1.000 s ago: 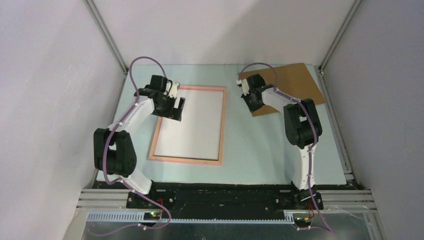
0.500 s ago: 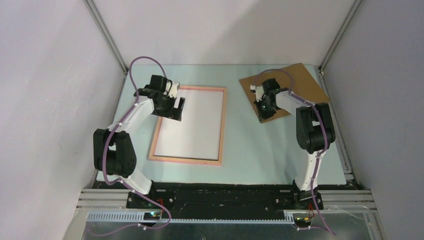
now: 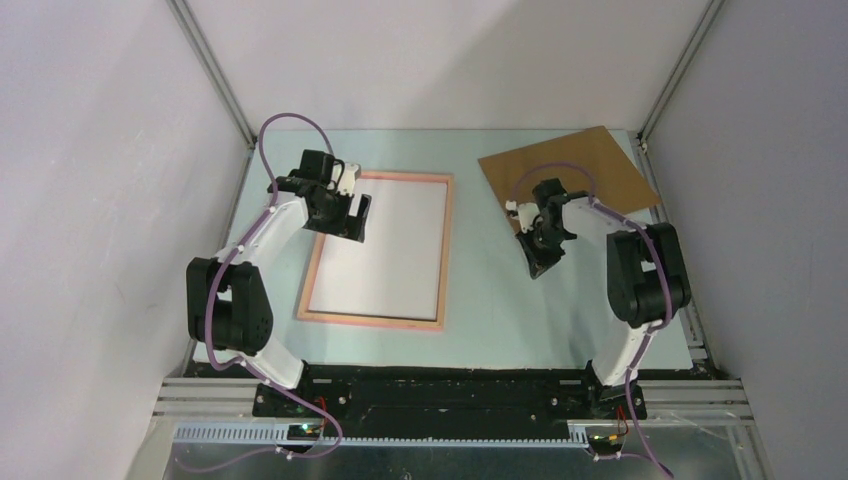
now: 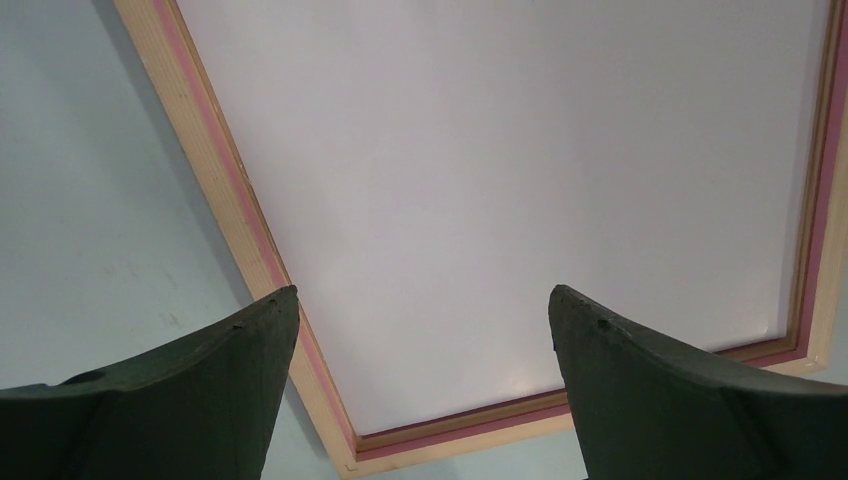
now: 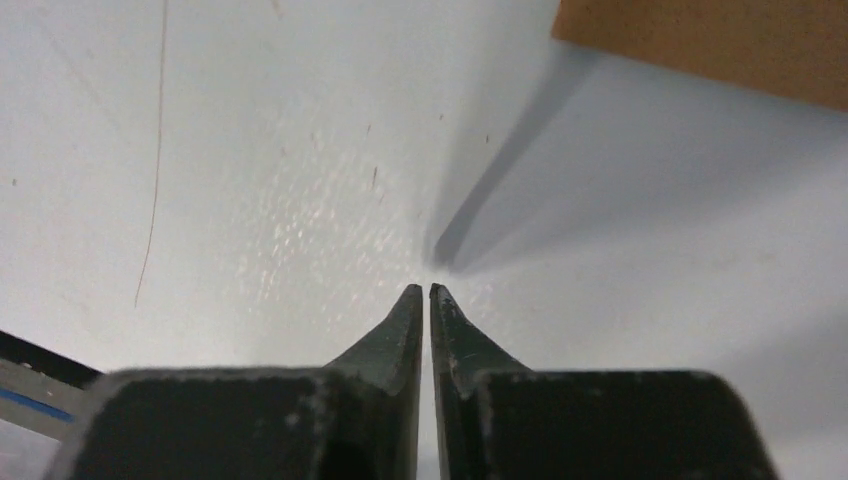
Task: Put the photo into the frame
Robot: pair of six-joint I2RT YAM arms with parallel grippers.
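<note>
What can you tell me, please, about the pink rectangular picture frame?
The thin-railed rectangular frame, pink to salmon with a paler wood-like outer edge, lies flat on the pale table, left of centre. A white sheet fills its opening. The open left gripper hangs above its far left part.

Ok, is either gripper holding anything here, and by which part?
Nothing is held. The left gripper hangs open over the photo lying white side up in the frame; the right gripper is shut on nothing, near the brown board.
</note>
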